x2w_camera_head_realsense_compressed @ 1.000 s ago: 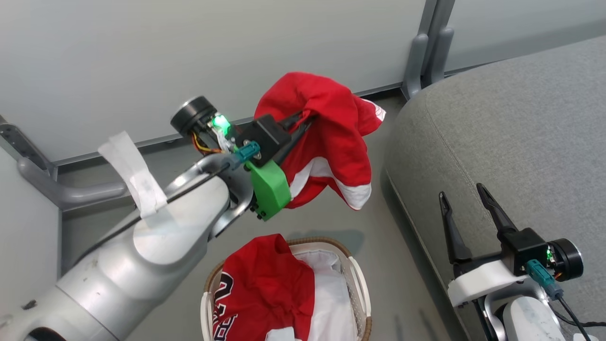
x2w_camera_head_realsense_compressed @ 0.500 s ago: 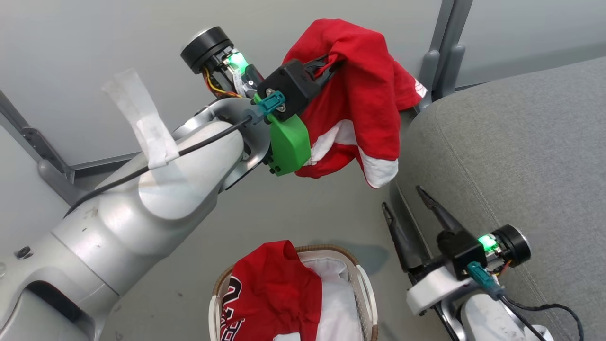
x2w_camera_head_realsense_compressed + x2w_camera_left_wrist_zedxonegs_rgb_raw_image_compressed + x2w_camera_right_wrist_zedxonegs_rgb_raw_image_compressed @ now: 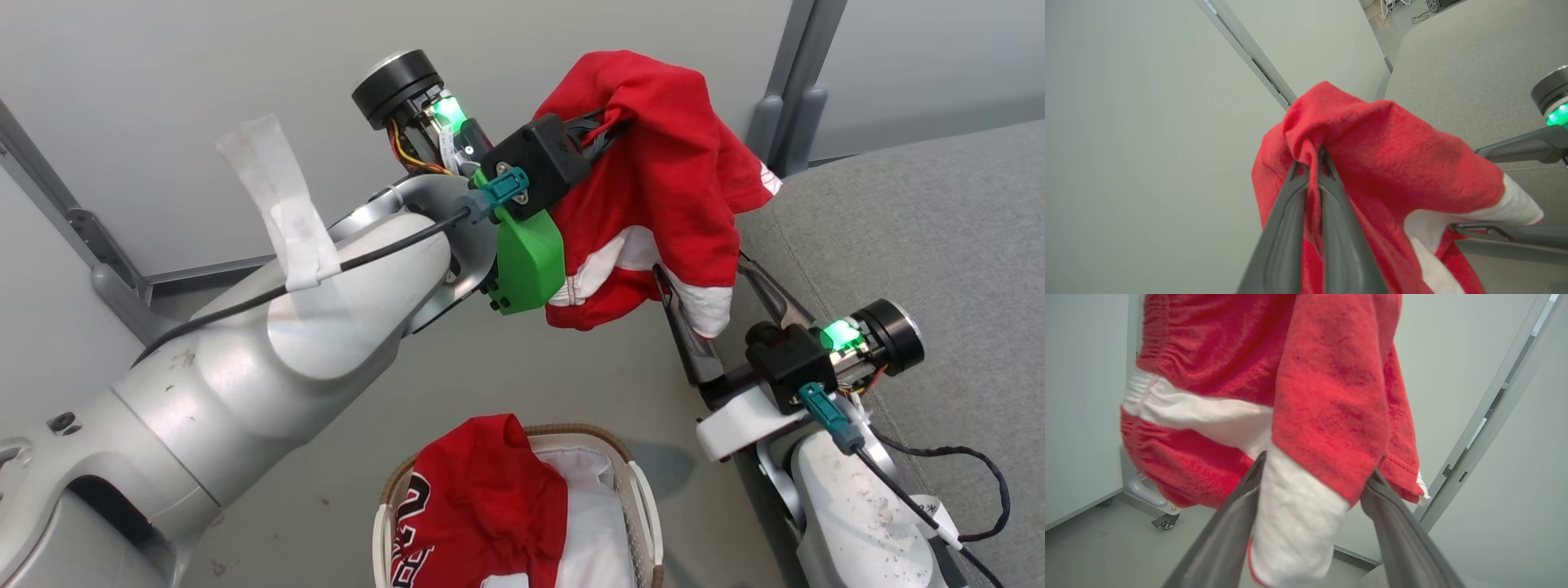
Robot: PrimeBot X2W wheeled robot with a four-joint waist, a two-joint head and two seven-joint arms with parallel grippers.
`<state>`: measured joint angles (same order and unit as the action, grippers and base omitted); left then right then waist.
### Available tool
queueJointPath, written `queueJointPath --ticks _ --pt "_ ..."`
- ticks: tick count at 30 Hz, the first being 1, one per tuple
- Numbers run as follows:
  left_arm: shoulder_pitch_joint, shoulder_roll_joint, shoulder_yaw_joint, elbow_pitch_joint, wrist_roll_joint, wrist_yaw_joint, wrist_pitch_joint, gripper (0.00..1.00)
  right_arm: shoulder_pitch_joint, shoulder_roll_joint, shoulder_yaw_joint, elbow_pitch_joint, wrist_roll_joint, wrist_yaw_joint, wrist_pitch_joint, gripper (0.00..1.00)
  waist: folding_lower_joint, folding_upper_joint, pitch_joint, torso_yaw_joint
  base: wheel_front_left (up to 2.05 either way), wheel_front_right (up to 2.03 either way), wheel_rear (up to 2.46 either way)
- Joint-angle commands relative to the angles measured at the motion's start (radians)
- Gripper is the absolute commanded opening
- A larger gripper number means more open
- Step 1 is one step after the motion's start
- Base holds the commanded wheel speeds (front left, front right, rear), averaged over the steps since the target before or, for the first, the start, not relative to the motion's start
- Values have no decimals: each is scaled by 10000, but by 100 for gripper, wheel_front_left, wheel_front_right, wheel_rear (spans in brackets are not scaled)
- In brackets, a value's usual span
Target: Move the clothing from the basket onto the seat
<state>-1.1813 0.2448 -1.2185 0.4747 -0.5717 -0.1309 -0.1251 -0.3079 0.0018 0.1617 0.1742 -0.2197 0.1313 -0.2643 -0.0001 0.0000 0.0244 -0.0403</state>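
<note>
Head view: your left gripper [image 3: 622, 124] pinches one red jersey [image 3: 669, 163] in the air beside the seat [image 3: 914, 229], not yet on it. Your right gripper [image 3: 702, 273] stands wide around its hem. A second jersey [image 3: 482, 490] lies in the basket [image 3: 629, 465].

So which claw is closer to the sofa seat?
Right. The right gripper hangs open at the edge of the seat; the left gripper, shut on the jersey, is further off, over the floor.
</note>
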Motion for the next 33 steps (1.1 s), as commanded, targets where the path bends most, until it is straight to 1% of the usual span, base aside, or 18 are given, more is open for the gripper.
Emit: queueJointPath --ticks 1,5,6,7,8,9,14,23,24,25,26,33 --pt "-228 -28 -26 4 -141 10 -75 0 -151 -38 -62 -56 12 -9 -10 100 1 0 -3 45 0 0 0" --pt "-195 -51 -119 18 -206 10 -117 0 -362 -38 -65 104 18 -9 -10 100 1 0 -31 94 0 0 0" --pt "-183 -67 -133 15 -230 10 -152 0 -386 -38 -106 264 95 -9 -10 92 1 0 -40 109 0 0 0" --pt "-174 -79 -141 6 -255 10 -188 0 -425 -44 -146 427 150 -9 -10 47 1 0 -46 120 0 0 0" --pt "-161 -91 -148 -3 -280 10 -191 0 -508 -39 -166 610 210 -9 -10 31 1 0 -50 131 0 0 0" --pt "-149 -101 -152 -15 -286 10 -204 0 -586 -38 -154 740 228 -9 -10 0 1 0 -54 142 0 0 0" --pt "89 -73 -123 -73 -456 18 -291 0 -767 -41 -186 1212 386 -9 -10 0 1 0 -61 183 0 0 0" --pt "789 164 8 1 -935 215 -475 0 -770 -38 -332 1120 649 -9 -10 0 1 0 -37 158 0 0 0" --pt "946 164 54 12 -1012 272 -565 29 -766 -36 -353 1110 667 -9 -10 0 1 0 -26 156 0 0 0" --pt "1072 171 88 33 -1072 300 -639 69 -767 -36 -377 1102 691 -9 -10 0 1 0 -18 154 0 0 0" --pt "1223 180 111 62 -1138 375 -735 100 -770 -39 -428 1096 720 -9 -10 0 1 0 -4 154 0 0 0" --pt "2349 122 357 382 -1514 722 -1190 100 -951 -36 -741 1156 703 -9 -10 0 1 0 58 99 0 0 0"
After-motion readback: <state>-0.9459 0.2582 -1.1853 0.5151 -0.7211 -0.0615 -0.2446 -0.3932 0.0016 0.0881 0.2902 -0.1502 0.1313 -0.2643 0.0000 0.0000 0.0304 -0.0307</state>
